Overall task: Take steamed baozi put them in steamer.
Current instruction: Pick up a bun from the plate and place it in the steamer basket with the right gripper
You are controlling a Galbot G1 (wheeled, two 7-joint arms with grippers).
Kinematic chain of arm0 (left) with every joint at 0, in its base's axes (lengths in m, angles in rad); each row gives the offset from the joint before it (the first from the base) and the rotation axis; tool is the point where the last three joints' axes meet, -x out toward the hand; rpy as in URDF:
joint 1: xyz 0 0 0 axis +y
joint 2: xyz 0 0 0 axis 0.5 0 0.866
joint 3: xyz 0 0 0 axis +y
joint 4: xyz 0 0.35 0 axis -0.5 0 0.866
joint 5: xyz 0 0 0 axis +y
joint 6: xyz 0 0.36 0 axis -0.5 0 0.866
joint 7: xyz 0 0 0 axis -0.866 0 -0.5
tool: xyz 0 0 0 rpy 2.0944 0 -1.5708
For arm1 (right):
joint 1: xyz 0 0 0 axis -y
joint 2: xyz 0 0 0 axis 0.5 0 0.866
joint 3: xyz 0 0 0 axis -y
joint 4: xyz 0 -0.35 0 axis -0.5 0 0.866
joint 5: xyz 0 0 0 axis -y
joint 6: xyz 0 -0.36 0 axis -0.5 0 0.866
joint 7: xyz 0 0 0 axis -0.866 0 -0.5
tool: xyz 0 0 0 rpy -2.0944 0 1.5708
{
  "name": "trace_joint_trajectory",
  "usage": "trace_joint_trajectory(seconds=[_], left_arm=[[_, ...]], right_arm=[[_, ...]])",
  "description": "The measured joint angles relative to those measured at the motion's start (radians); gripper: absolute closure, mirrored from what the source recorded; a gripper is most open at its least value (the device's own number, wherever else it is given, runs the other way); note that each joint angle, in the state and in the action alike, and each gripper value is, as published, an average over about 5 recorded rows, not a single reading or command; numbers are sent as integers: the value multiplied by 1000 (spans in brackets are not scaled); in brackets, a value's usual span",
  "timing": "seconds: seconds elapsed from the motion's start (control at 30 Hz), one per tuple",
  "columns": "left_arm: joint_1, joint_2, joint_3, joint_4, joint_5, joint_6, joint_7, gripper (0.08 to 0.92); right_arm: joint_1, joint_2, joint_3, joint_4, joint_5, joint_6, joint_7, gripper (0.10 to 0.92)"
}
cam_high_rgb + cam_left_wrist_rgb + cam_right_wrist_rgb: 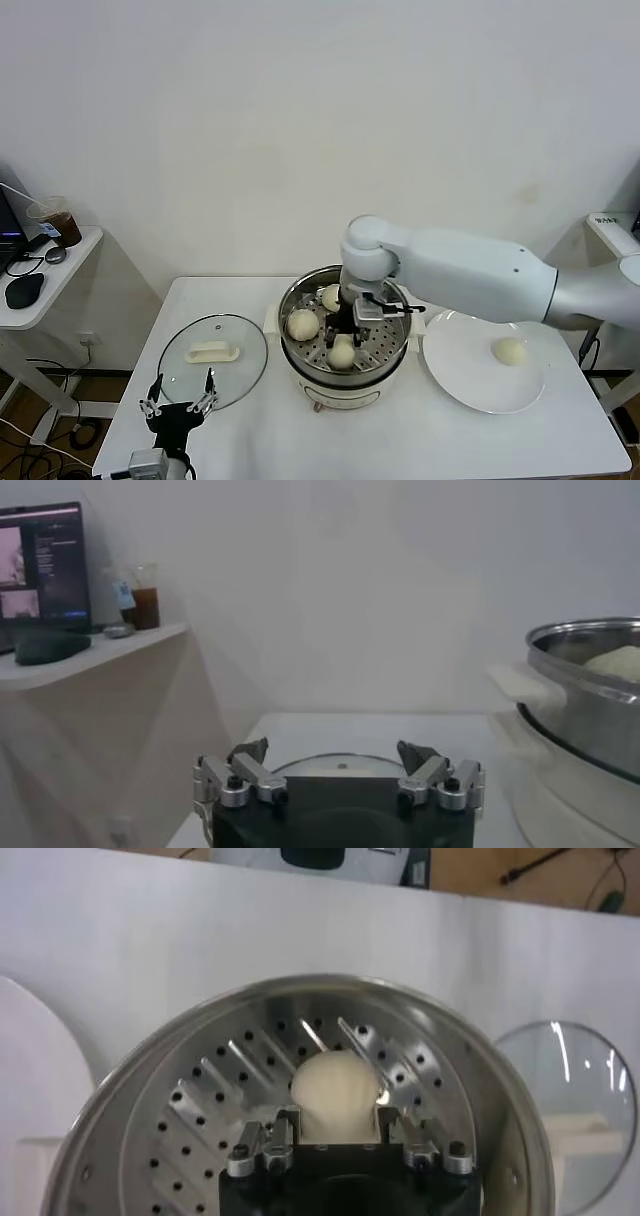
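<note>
- Baozi (335,1095) sits between the right gripper (335,1140) jaws — clasped, down inside the steamer (200,1098).
- Left gripper (338,763) jaws spread wide, glass lid (340,765) just ahead.

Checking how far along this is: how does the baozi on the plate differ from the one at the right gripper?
The baozi on the plate lies alone on the flat white plate, with nothing touching it. The baozi at the right gripper sits inside the steamer, between the fingers of the right gripper, with two other baozi nearby. Both are small, smooth, cream-white and round.
</note>
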Motion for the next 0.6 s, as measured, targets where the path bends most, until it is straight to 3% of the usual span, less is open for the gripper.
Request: trace_joint_trajectory(seconds=[0.17, 0.43, 0.6], left_arm=[[-2, 0, 0, 3, 0, 0, 0, 177], [0, 6, -4, 2, -2, 0, 0, 177], [-1, 6, -2, 0, -2, 0, 1, 177]], right_arm=[[-2, 3, -4, 2, 7, -9, 0, 476], [12, -15, 16, 2, 38, -23, -8, 251], [32, -52, 53, -5, 73, -44, -27, 205]])
